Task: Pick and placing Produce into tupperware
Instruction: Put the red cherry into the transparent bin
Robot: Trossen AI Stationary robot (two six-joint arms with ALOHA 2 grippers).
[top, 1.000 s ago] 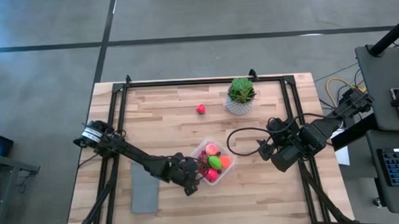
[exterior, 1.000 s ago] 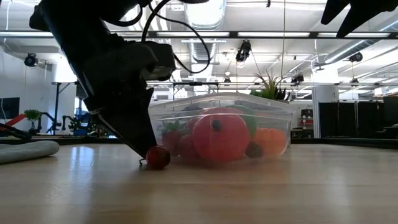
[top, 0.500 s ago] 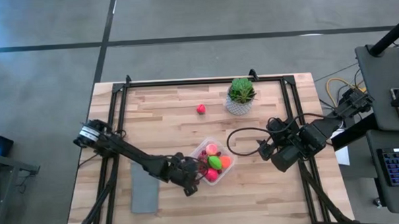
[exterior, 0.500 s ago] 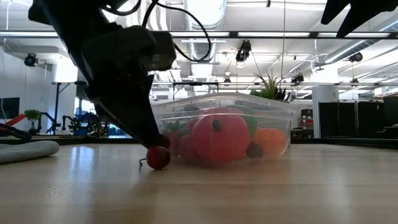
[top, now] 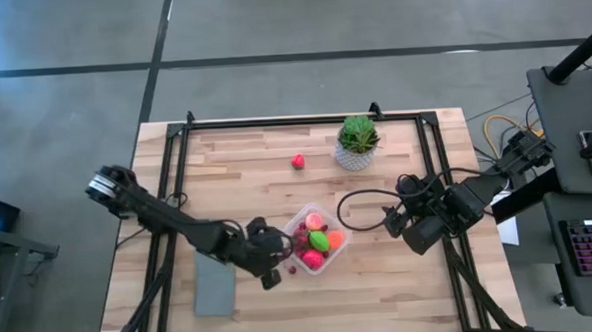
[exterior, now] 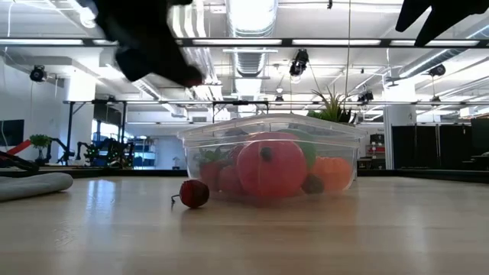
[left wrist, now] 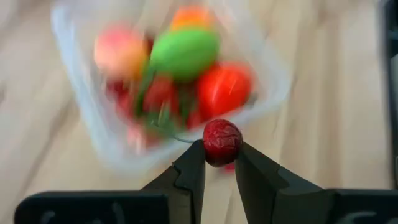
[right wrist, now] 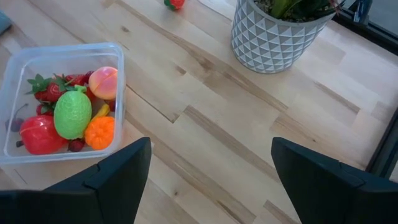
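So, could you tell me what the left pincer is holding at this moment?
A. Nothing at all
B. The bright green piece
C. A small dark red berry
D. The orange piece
C: in the left wrist view the left pincer is closed on a small dark red berry, while the green and orange pieces lie in the tupperware.

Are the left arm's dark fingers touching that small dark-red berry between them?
Touching: the left wrist view shows the small dark-red berry pinched between both fingers.
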